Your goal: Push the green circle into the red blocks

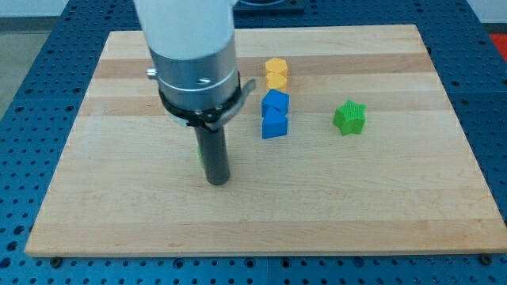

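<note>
My tip (pixel 218 181), a bare rod with nothing to open or close, rests on the wooden board (pixel 380 206), well to the view's left of the blue blocks (pixel 275 114). A green sliver (pixel 200 154) peeks out beside the rod's left edge, shape untellable. Two yellow blocks sit just above the blue blocks; green star (pixel 349 117) lies to their right.

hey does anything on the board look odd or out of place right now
Nothing looks spilled or damaged. One oddity: no red blocks show anywhere, and only a green sliver peeks from behind the rod just above my tip. Two yellow blocks, two blue blocks and green star sit normally.
</note>
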Robot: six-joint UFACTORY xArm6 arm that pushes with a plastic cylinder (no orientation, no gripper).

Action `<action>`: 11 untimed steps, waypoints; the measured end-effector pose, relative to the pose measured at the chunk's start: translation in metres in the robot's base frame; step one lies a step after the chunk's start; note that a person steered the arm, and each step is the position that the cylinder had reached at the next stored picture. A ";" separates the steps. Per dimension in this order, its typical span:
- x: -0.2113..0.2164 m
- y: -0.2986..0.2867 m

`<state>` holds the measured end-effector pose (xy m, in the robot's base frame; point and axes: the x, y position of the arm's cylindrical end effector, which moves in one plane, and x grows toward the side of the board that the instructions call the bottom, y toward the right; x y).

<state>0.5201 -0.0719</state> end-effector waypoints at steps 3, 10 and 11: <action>-0.050 -0.011; -0.160 -0.015; -0.172 -0.021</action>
